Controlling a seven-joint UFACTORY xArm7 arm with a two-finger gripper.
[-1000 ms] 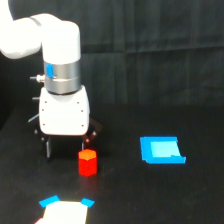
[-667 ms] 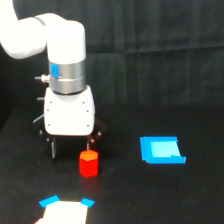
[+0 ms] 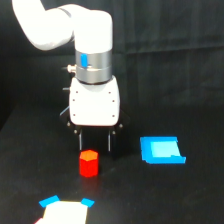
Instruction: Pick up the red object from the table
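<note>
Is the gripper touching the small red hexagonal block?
Cannot tell. In the exterior view the gripper fingers end just above and behind the red block; that single angle shows neither contact nor gap.

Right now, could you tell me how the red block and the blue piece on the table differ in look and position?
The red block is small, upright and red-orange; the blue piece is wider, flat and bright blue. The red block stands just in front of the gripper, while the blue piece lies apart, toward the exterior view's right. Both rest on the black table, and the gripper holds neither.
</note>
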